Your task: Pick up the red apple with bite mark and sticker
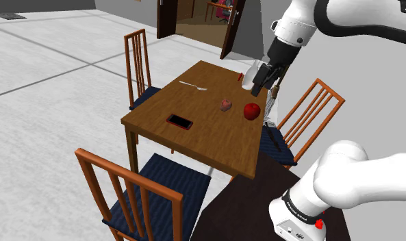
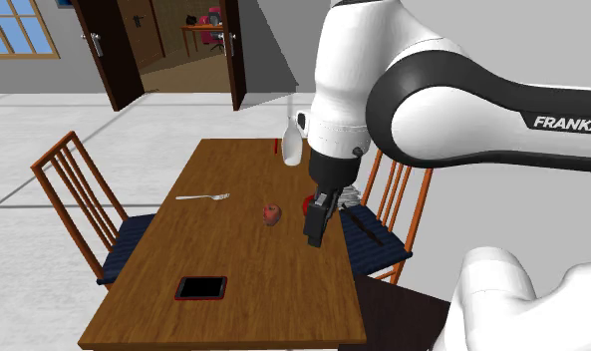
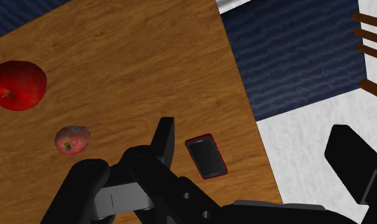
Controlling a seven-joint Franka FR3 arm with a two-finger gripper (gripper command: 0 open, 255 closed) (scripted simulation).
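One small bitten red apple sits mid-frame on the wooden table; upper right, my black end effector is released.

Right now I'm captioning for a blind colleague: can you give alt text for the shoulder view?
A black claw hovers above a wooden table, close to a bright red apple and a smaller dull-red apple. A fork and a red-edged phone also lie on it.

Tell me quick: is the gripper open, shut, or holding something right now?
Gripper: open, holding nothing.
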